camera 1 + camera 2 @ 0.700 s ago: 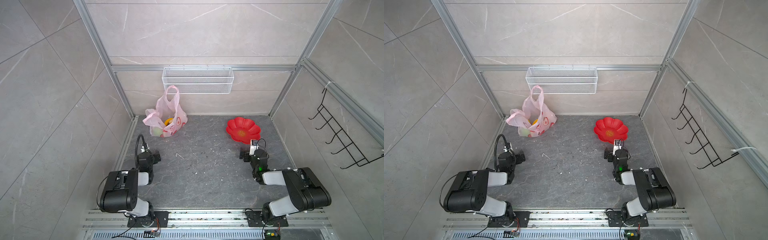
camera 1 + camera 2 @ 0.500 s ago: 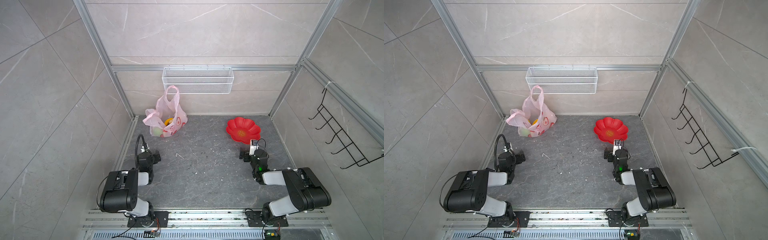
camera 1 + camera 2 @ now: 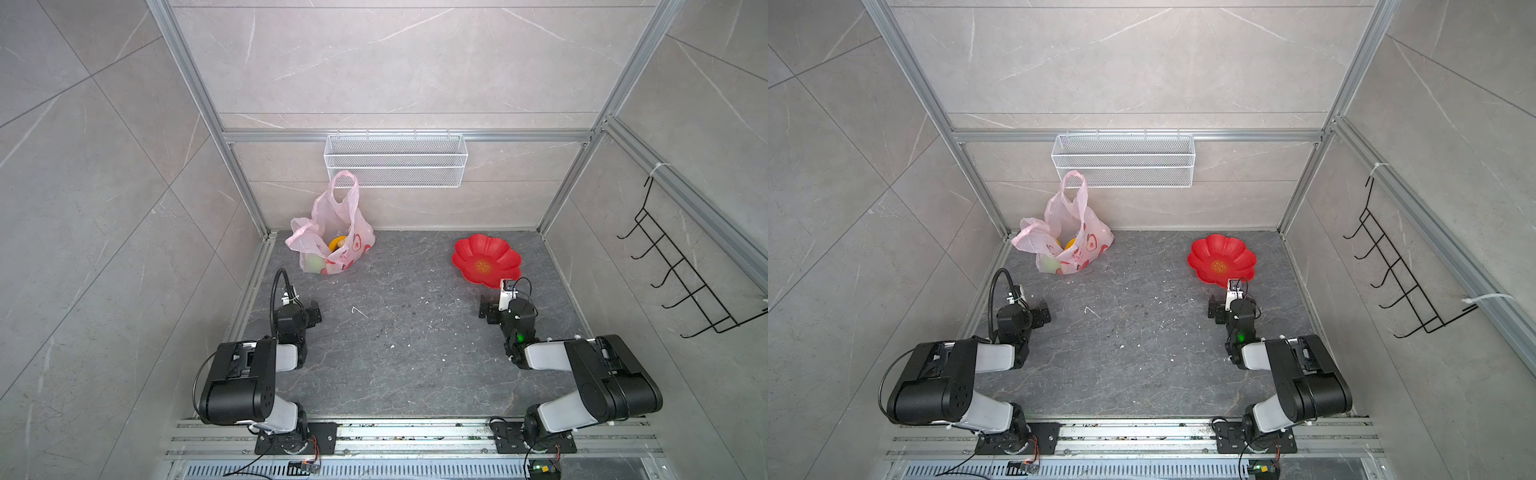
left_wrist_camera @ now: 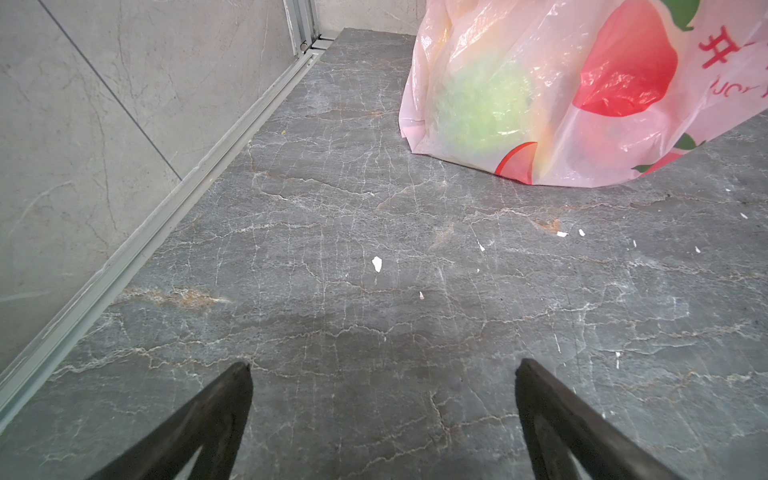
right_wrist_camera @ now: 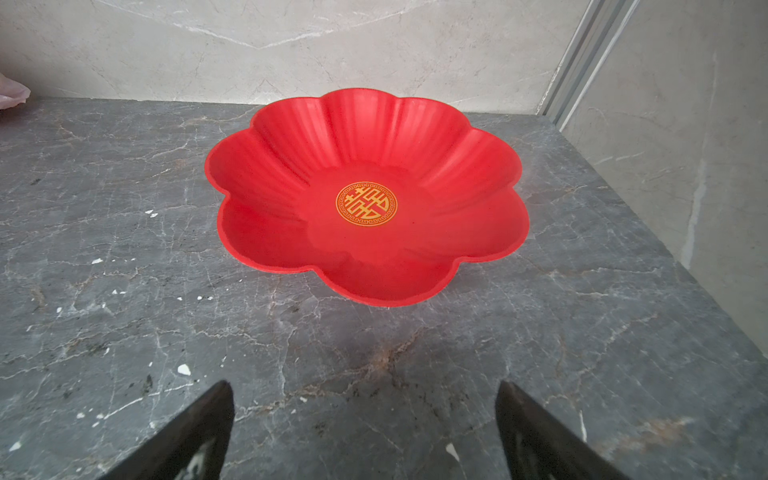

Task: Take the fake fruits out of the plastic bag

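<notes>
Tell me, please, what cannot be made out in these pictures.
- Fruits: in both top views the bag hides most; only a yellow piece and a green ball show.
- Left wrist view: bag cut off by the edge; film blurs the green ball.
- Right wrist view: only a sliver of bag shows at the edge.

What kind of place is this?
Probably a robot test cell styled like a kitchen corner: tiled walls in aluminium framing, a hung wire basket and hook rack, two arms on a rail.

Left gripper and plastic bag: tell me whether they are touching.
Apart. The left wrist view shows a stretch of bare tabletop between the left gripper, its jaws open, and the plastic bag.
</notes>
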Controlling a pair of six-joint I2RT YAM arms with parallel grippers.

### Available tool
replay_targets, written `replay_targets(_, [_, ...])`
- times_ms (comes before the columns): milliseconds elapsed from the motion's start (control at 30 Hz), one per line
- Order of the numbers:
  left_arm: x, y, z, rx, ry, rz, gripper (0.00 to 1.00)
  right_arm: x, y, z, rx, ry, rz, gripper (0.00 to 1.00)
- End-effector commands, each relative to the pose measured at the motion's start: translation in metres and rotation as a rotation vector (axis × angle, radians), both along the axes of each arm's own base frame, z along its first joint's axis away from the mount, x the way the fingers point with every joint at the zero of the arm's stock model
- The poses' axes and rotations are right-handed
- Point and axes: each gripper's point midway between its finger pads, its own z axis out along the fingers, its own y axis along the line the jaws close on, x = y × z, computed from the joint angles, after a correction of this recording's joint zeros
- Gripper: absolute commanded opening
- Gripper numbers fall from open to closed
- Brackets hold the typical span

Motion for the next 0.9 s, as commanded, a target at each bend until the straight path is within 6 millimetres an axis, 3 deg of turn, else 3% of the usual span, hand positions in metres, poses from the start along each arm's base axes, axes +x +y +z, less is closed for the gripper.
replay_targets(0, [0.013,0.002,0.021,0.027,-0.075,0.001,1.00,0.008,0.002,0.010,-0.003,-0.035,0.010,0.99])
replay_targets(433, [0.013,0.003,0.024,0.030,-0.084,0.003,1.00,0.007,0.001,0.010,-0.002,-0.037,0.007,0.99])
replay_targets(533, [0.012,0.004,0.033,0.031,-0.071,0.010,1.00,0.007,0.001,0.024,-0.005,-0.042,0.005,0.99])
replay_targets(600, [0.008,0.007,0.048,0.030,-0.070,0.034,1.00,0.006,-0.010,0.033,0.002,0.012,-0.068,0.99])
replay_targets(733, [-0.014,0.033,0.071,-0.040,-0.062,0.247,1.00,-0.002,-0.020,0.047,0.073,0.103,-0.167,0.99])
replay_targets(800, [-0.036,0.051,0.070,-0.151,-0.039,0.443,1.00,-0.011,-0.029,0.051,0.134,0.141,-0.257,0.99])
replay_targets(867, [-0.049,0.053,0.069,-0.250,-0.016,0.532,1.00,-0.020,-0.037,0.054,0.195,0.153,-0.337,0.99])
